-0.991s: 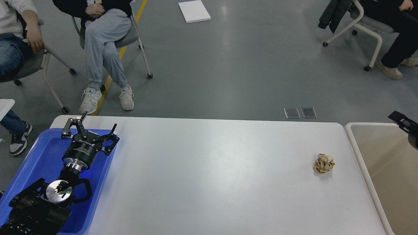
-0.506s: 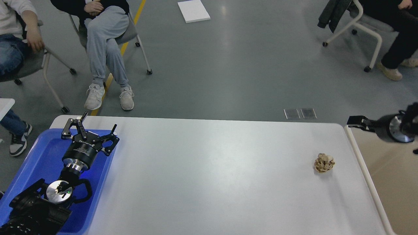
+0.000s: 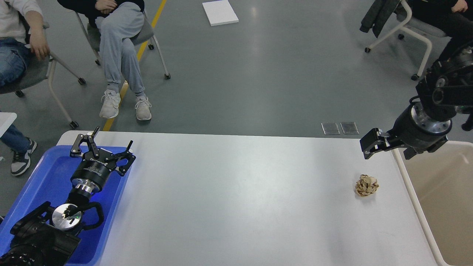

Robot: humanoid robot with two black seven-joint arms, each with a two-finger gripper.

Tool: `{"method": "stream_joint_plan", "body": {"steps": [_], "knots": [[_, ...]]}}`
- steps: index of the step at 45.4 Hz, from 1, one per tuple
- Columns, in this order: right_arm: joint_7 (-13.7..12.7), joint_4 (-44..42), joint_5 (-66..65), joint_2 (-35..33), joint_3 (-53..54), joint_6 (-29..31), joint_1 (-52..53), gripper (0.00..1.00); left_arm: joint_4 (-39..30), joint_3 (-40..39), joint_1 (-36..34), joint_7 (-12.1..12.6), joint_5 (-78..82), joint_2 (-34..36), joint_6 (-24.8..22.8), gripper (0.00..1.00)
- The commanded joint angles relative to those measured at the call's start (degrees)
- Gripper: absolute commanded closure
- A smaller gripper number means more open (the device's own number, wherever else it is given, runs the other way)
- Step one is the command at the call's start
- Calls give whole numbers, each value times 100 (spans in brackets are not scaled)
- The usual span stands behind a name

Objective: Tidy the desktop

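Since the earlier frame our right arm has swung in from the right edge, and our right gripper now hangs above the far right corner of the desktop, beyond a crumpled brown paper ball and clear of it. Both fingers show, and the jaws stand open. Our left gripper has not moved – it sits over the blue tray at the desktop's left end, fingers spread, holding nothing. A beige bin adjoins the desktop's right edge – the ball lies near it
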Motion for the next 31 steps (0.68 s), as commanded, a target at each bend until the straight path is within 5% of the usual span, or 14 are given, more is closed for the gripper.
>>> {"method": "stream_joint_plan", "body": {"steps": [1, 31], "knots": [[0, 544, 6, 332, -83, 992, 697, 0, -2, 0, 0, -1, 0, 0, 0, 0], [26, 570, 14, 482, 357, 1124, 952, 0, -2, 0, 0, -1, 0, 0, 0, 0]]}}
